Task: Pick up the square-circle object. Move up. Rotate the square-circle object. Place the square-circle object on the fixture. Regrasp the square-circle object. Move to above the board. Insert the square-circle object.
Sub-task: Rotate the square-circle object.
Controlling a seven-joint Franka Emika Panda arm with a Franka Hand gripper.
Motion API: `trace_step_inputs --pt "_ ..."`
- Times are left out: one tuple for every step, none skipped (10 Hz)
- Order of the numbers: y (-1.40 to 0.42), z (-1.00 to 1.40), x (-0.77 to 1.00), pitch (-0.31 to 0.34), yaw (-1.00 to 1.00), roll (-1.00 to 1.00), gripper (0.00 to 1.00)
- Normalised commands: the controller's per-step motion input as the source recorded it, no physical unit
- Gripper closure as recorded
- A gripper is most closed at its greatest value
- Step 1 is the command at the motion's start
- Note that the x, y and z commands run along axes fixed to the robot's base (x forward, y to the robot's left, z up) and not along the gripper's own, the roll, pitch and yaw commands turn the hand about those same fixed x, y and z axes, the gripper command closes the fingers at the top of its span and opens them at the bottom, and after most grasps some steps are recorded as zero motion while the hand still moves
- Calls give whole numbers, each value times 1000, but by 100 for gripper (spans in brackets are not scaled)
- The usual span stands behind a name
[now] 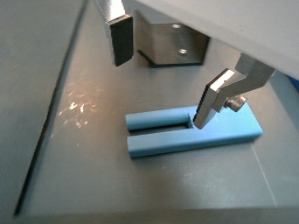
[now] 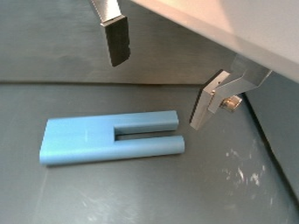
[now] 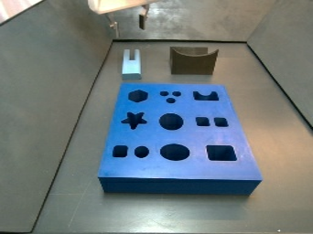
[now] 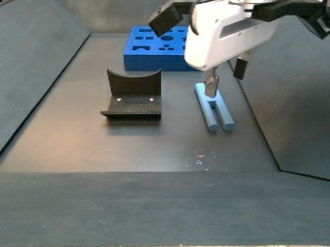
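The square-circle object [image 1: 201, 140] [image 2: 87, 142] is a light blue-grey piece with a slot along it, lying flat on the dark floor in both wrist views. In both side views, the object [image 3: 130, 62] [image 4: 213, 108] lies beside the fixture [image 3: 192, 59] [image 4: 131, 95]. My gripper [image 1: 162, 92] [image 2: 156, 94] hangs open above the object's slotted end with nothing between its fingers. From the side, the gripper [image 3: 139, 20] [image 4: 223, 79] is a short way over the piece. The bright blue board [image 3: 178, 132] [image 4: 157, 46] lies apart from both.
The dark fixture [image 1: 173, 48] stands just beyond the object. Grey walls [image 3: 86, 55] enclose the floor on each side. A scuffed light patch [image 1: 76, 109] marks the floor near a wall.
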Motion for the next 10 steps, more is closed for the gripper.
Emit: trace_step_inputs --pt "1 -40 36 -5 1000 1 0" --pt "1 -40 36 -6 1000 1 0" --pt "1 -39 36 -6 1000 1 0" --pt "2 -38 37 -6 1000 1 0" --pt "2 -38 37 -6 1000 1 0" --pt "2 -38 37 -7 1000 2 0" --pt "2 -38 37 -7 1000 2 0" --pt "2 -37 37 -7 1000 2 0" --pt "2 -37 37 -7 1000 2 0" --pt "2 -37 37 -8 1000 2 0"
